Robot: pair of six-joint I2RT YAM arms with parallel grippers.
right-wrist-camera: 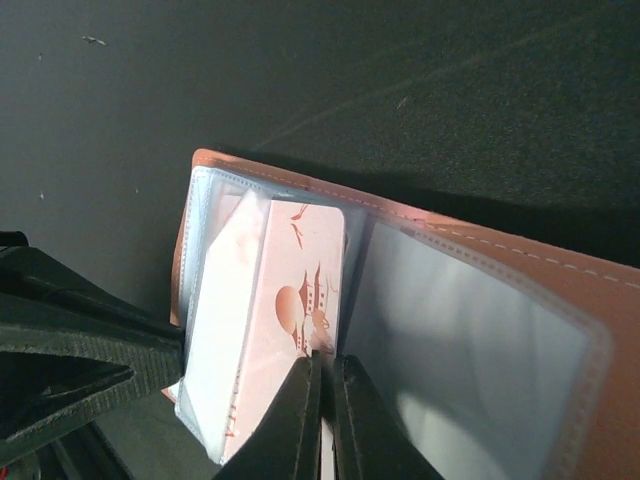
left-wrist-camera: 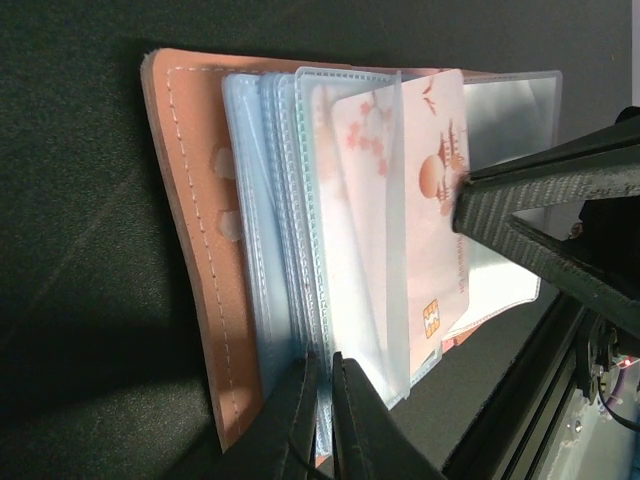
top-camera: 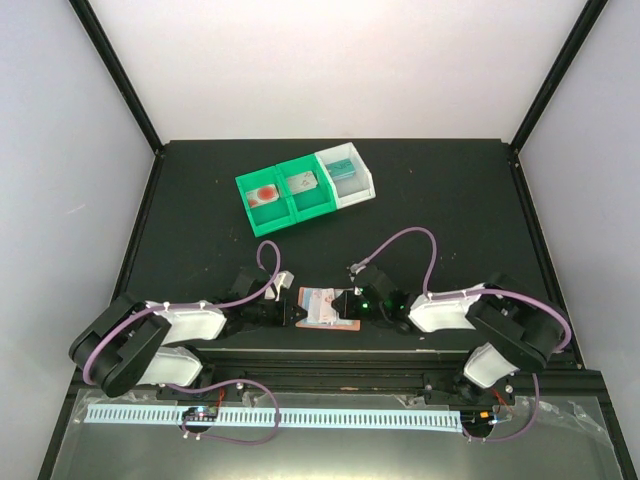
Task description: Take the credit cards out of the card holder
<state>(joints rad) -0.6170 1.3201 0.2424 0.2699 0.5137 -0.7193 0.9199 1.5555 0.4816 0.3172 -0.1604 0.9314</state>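
Right wrist view: the right gripper (right-wrist-camera: 325, 365) is seen closed on the lower edge of a pink card (right-wrist-camera: 295, 290) printed with a pagoda and a sun, its fingers nearly together with the card between them. This card appears to sit at least partly in a clear sleeve of the open card holder (right-wrist-camera: 520, 310), so it is not yet taken out. In the left wrist view, the left gripper (left-wrist-camera: 325, 365) is clamped on the edge of the pale blue sleeves. The holder lies on the surface (top-camera: 450, 220) near its front edge, between the two arms.

Well apart, at the far side, three cards are laid in the trays (top-camera: 297, 216): a card with a red mark (top-camera: 264, 193), a white card (top-camera: 301, 183) and a teal card (top-camera: 343, 168). The task is judged to be well advanced. The pink card is left to be pulled free, and it cannot be told whether more cards are hidden in the other sleeves.
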